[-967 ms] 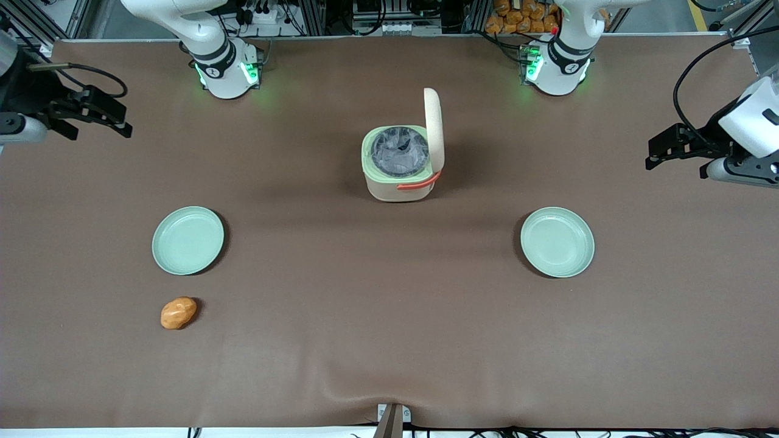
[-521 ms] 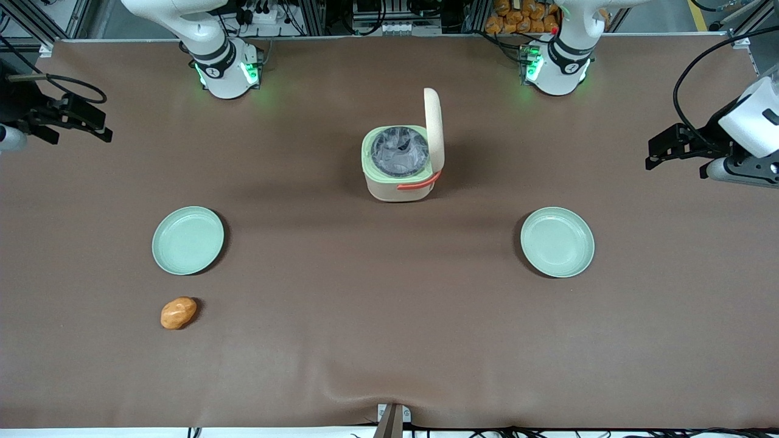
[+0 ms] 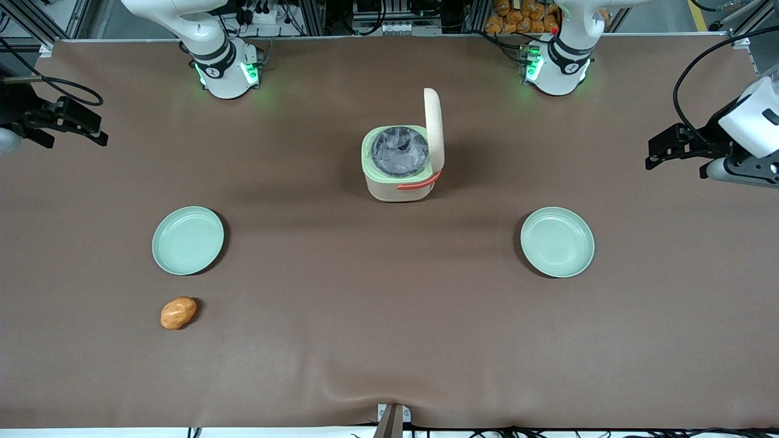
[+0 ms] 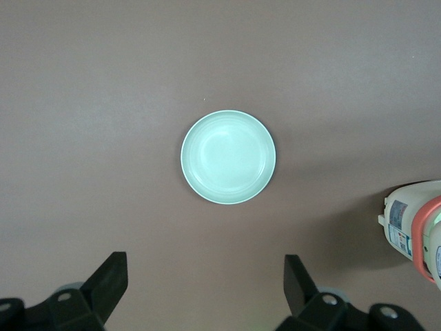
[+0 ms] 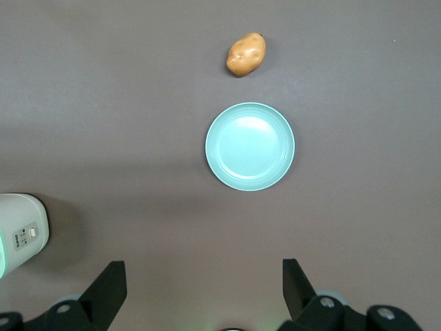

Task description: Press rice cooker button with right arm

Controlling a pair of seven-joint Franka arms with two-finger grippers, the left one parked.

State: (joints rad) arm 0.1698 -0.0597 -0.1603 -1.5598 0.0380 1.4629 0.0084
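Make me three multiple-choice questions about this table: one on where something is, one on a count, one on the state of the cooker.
1. Where is the potato?
A. in the rice cooker
B. on the table, nearer the front camera than a plate
C. on a plate

2. How many green plates?
A. one
B. two
C. three

3. The rice cooker lid is:
A. open, upright
B. shut
C. removed

Answers:
1 B, it lies on bare cloth beside the plate at the working arm's end, where the right gripper hangs with fingers spread.
2 B, the second lies toward the parked arm.
3 A, the inner pot shows.
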